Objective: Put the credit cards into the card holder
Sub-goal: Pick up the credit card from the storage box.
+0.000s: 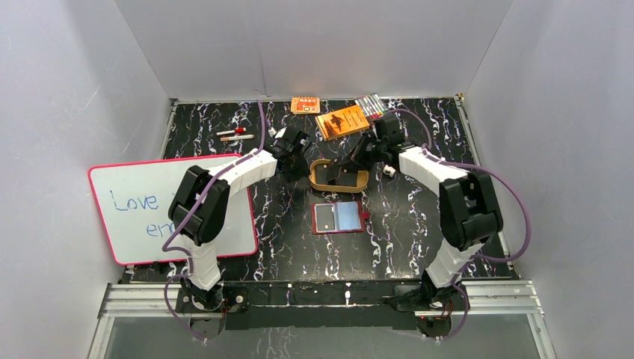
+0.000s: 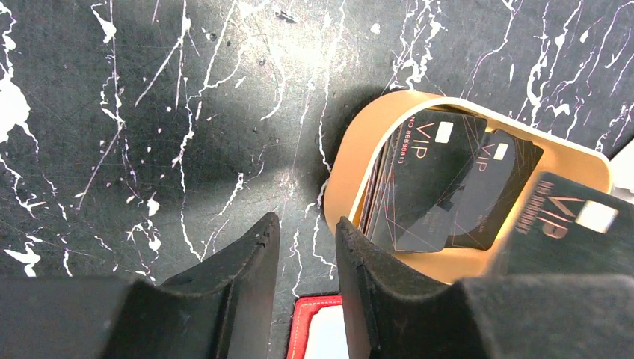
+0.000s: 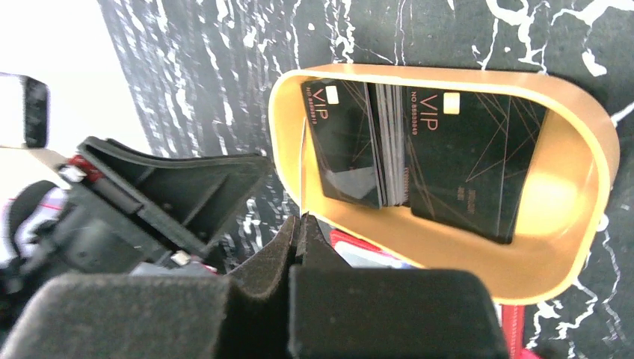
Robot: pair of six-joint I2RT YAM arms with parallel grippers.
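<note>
Several black VIP credit cards point(image 3: 463, 157) stand stacked on edge in a tan oval tray point(image 3: 583, 224) at mid-table. My right gripper point(image 3: 299, 221) is shut above the tray's back rim. It pinches one credit card point(image 2: 576, 224), which shows lifted at the tray's right end in the left wrist view. The red card holder point(image 1: 339, 218) lies open and flat just in front of the tray point(image 1: 320, 179), its clear sleeves up. My left gripper point(image 2: 306, 221) hovers over the table left of the tray point(image 2: 351, 157), partly open with nothing between its fingers. A corner of the card holder point(image 2: 318, 333) shows below them.
A whiteboard point(image 1: 164, 206) with a pink frame lies at the left. Two orange printed packets point(image 1: 342, 122) and a bundle of markers point(image 1: 371, 105) sit at the back edge. Two small pens point(image 1: 235, 134) lie at back left. White walls enclose the table.
</note>
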